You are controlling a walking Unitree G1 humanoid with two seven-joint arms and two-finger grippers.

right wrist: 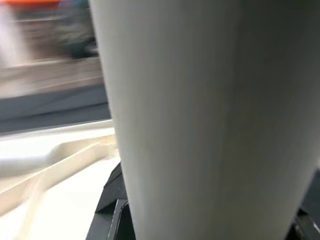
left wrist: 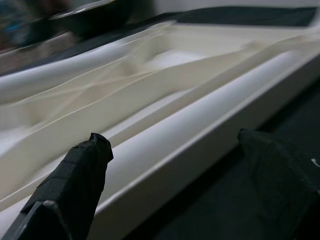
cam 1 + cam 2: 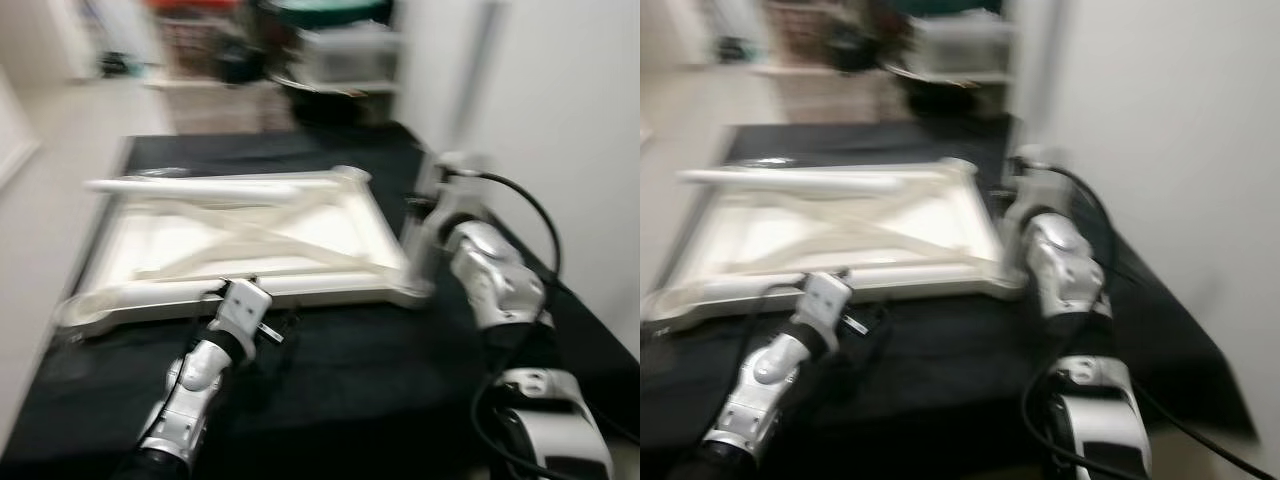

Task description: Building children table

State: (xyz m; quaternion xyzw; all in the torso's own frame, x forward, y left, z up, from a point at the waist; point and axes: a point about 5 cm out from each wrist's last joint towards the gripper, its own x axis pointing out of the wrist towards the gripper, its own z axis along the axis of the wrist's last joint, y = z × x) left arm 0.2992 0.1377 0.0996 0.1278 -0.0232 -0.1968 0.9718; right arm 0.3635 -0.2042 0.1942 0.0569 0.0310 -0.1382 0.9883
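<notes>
The upturned white tabletop lies mid black mat. The left gripper, fingers spread, hovers at its near edge; the right gripper clamps an upright leg at its near right corner

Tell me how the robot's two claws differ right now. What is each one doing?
The left claw is open, its fingers spread at the near edge of the upside-down white tabletop, holding nothing. The right claw is at the tabletop's near right corner, where a thick white leg stands between its fingers; whether it grips the leg is unclear. Both work on the same tabletop, which lies on a black cloth.
</notes>
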